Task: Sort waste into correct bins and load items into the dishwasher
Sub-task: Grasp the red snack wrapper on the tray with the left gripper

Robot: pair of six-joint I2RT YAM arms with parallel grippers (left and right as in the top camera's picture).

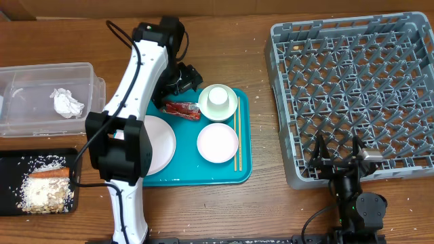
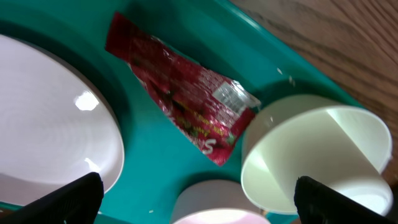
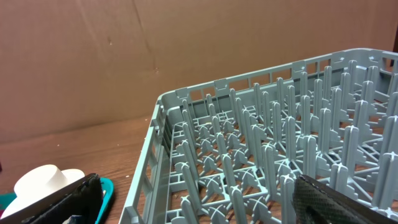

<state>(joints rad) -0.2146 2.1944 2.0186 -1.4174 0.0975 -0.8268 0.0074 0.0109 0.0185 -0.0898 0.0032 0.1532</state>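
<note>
Red wrapper (image 1: 182, 110): crinkled, lying flat on the teal tray (image 1: 193, 175) near the middle of its far edge, between the large plate and the cup.
Left gripper (image 2: 198, 186): hangs over the middle of the teal tray's far edge, just above the red wrapper. Its fingers (image 2: 68, 200) are spread wide with nothing between them.
Cup (image 1: 218, 98): white, sitting in a small dish (image 1: 232, 107) at the far edge of the teal tray, just beside the wrapper.
Second small dish (image 1: 218, 142): white, near the middle of the teal tray.
Large plate (image 1: 161, 142): white, on the left part of the teal tray, partly hidden by the left arm.
Chopsticks (image 1: 237, 139): wooden, side by side along the teal tray's right edge.
Clear tub (image 1: 41, 66): well left of the teal tray, holding the white-silver wrapper (image 1: 66, 102).
Black tray (image 1: 8, 157): left of the teal tray's near corner, holding the carrot (image 1: 49, 173) and rice scraps (image 1: 41, 193).
Dish rack (image 1: 352, 88): grey, right of the teal tray and apart from it.
Right gripper (image 1: 337, 154): right of the teal tray, at the dish rack's near edge. Its fingers are parted and grip nothing.
</note>
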